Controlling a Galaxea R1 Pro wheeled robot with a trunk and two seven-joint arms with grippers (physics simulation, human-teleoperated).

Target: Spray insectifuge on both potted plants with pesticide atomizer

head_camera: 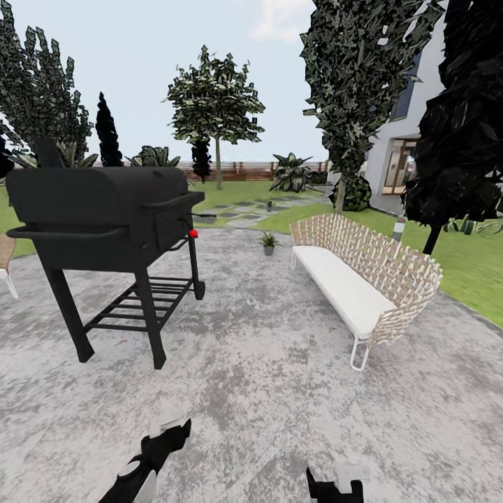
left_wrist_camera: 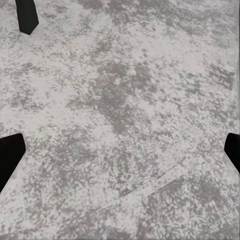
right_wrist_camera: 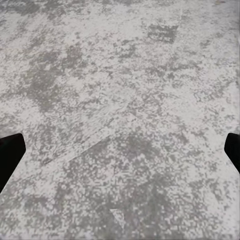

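- The left gripper [head_camera: 165, 436] sits low in the head view, a black and white arm end hanging over grey mottled paving [head_camera: 265, 391]; in its wrist view the two dark fingertips [left_wrist_camera: 10, 157] stand far apart at the picture's edges with bare paving between them, so the jaws are spread and hold nothing.
- The right gripper [head_camera: 337, 483] shows at the lower edge of the head view; its wrist view likewise has the fingertips [right_wrist_camera: 10, 152] wide apart over bare paving, released.
- One potted plant [head_camera: 268, 242] stands well ahead on the far part of the paving, a small rosette of pointed green leaves in a grey pot, just beside the far end of the bench.
- The pesticide atomizer cannot be made out in these views.
- A white woven bench [head_camera: 363, 279] with a pale seat runs along the right side of the paving.
- A black barbecue grill [head_camera: 105, 223] on legs stands at the left, its lid shut and a red knob on its side.
- Beyond lie stepping stones [head_camera: 255, 208] in the lawn [head_camera: 475, 265], trees, a brown fence [head_camera: 241, 170] and a white house [head_camera: 405, 140].
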